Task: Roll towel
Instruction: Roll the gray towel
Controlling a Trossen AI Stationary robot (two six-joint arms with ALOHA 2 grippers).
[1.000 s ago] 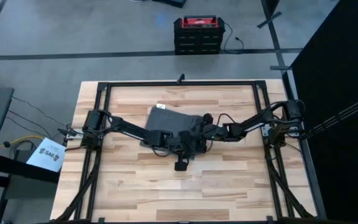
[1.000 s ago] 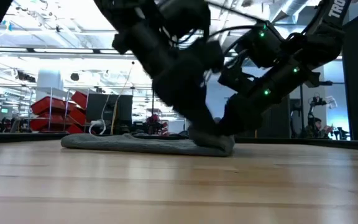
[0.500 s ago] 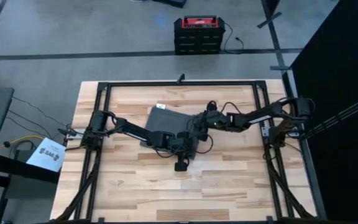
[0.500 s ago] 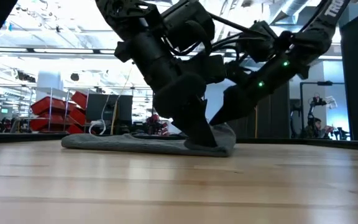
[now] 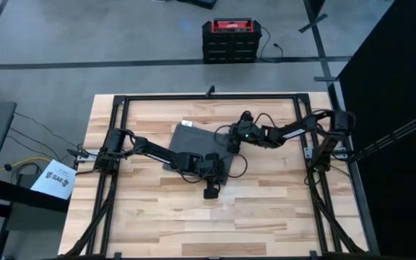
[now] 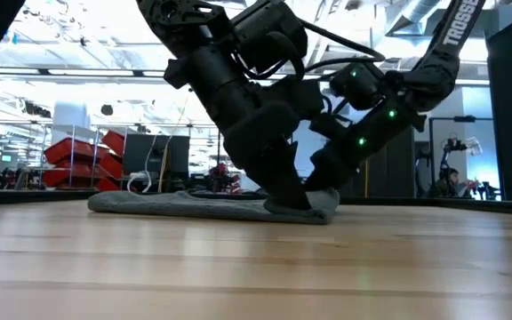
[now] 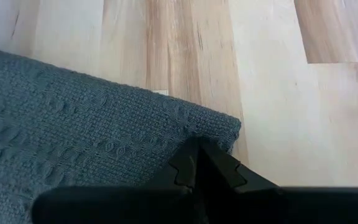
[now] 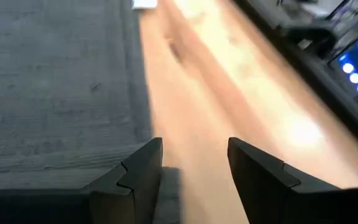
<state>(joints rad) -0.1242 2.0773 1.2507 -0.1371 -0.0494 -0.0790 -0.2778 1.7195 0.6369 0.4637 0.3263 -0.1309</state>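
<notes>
The dark grey towel (image 5: 193, 141) lies flat on the wooden table (image 5: 157, 217), with its white tag (image 5: 185, 123) at the far left corner. My left gripper (image 5: 212, 170) points down at the towel's near right corner (image 7: 225, 127), shut on the cloth (image 6: 287, 197). My right gripper (image 5: 232, 136) is open and hovers at the towel's far right corner. In the right wrist view one of its fingers (image 8: 138, 171) is over the towel's far edge (image 8: 129, 93), the other over bare wood. It touches nothing. My left gripper has its shut fingertips (image 7: 194, 152) on the towel just inside the near right corner (image 7: 219, 134), coming from above and slanting down. The fingers hide whether cloth is pinched between them. In the low view that end of the towel (image 6: 323, 203) bulges slightly; the rest lies flat.
A black metal frame (image 5: 208, 96) runs round the table's edges. The arm bases stand at the left (image 5: 107, 148) and right (image 5: 331, 133) sides. Bare wood spreads across the near half of the table. A red and black case (image 5: 230, 40) sits on the floor beyond.
My right gripper has drawn away from beside the left gripper and gone toward the table's far edge, along the towel's right side to its far right corner. My left gripper stays down on the near right corner. The towel lies where it was.
</notes>
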